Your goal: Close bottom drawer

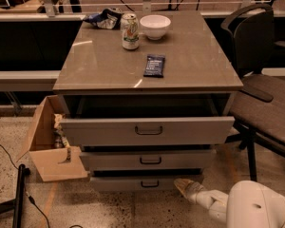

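Observation:
The bottom drawer (pixel 133 183) is the lowest grey drawer of the cabinet, with a slim front and a small dark loop handle (pixel 149 184). It stands pulled out a little. The medium drawer (pixel 147 159) and the tall top drawer (pixel 147 130) above it stand out further. My gripper (pixel 180 184) reaches in from the lower right on a white arm (pixel 247 208). Its tip is at the right end of the bottom drawer's front, touching or almost touching it.
A can (pixel 129 31), a white bowl (pixel 155 26), a dark packet (pixel 154 65) and a crumpled bag (pixel 103 19) are on the cabinet top (pixel 194 56). An open cardboard box (pixel 50 146) stands at the left. A chair (pixel 266 99) is at the right. A cable (pixel 9 165) lies on the floor.

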Motion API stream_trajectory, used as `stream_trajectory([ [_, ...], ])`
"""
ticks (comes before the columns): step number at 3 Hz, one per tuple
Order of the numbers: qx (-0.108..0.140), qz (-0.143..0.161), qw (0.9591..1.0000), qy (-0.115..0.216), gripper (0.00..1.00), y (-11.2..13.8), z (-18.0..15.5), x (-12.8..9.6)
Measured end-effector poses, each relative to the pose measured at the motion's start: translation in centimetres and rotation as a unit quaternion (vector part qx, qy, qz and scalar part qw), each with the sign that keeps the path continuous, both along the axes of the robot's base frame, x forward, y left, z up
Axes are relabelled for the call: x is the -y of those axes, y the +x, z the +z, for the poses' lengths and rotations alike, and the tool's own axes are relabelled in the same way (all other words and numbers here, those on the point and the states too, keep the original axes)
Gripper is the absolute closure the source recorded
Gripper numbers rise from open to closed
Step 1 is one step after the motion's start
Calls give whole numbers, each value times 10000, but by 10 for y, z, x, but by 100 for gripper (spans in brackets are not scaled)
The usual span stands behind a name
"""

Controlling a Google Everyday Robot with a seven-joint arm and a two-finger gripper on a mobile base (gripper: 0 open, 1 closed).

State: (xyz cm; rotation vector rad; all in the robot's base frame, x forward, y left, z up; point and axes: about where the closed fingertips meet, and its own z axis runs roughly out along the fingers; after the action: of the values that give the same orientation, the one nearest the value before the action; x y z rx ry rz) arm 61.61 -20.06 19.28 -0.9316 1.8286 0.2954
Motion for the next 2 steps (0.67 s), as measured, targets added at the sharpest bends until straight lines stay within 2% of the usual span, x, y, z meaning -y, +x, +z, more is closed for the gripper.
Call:
stream_trajectory([
  [1, -16, 47, 10000, -9, 100, 2, 1, 3],
  [2, -102, 130, 9998, -99, 100, -10, 15, 17],
])
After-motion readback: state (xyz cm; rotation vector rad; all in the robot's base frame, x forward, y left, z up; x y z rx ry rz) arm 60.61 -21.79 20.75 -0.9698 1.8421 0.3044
